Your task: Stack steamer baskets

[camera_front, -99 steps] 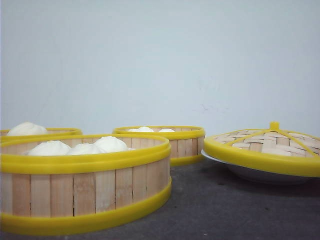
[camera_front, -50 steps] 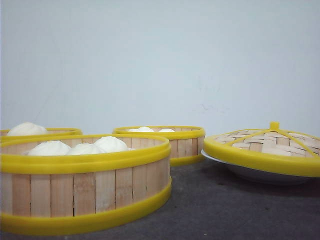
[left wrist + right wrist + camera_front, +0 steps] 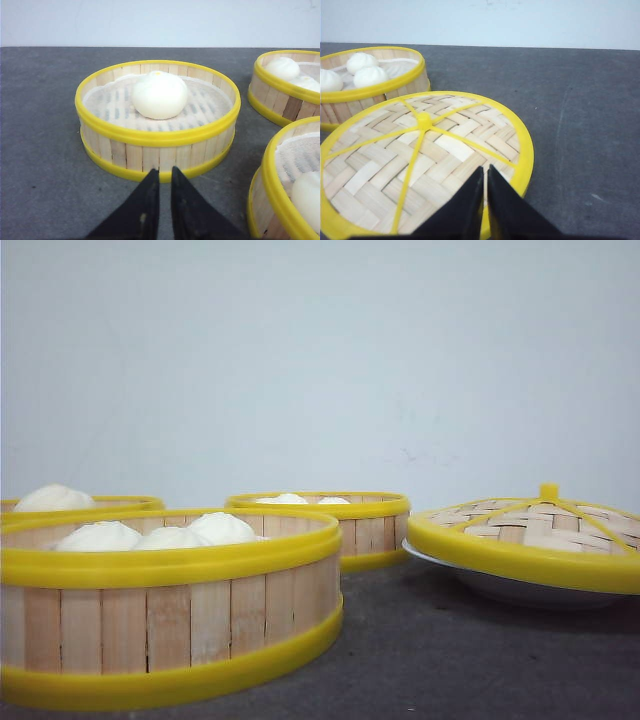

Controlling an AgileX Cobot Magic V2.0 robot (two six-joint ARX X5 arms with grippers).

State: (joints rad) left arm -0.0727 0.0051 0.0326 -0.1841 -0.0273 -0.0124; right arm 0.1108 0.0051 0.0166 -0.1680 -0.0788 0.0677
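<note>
Your left gripper had its black fingers nearly together, only a thin slit between the tips, nothing between them. It sat just short of the wall of the left-far steamer basket, not touching it as far as the wrist view showed. That basket held one white bun on a white liner.

Your right gripper was the same: fingers pressed almost together, empty. Its tips hung over the near edge of the woven lid; contact could not be told. The lid sat on a white plate at the right of the table.

All three baskets stood apart on the dark table, none stacked. The near-left basket held three buns. The left-far one showed only its rim and bun behind it in the front view. The middle-far basket held buns too, and stood just left of the plate.

Neither gripper showed in the front view.
</note>
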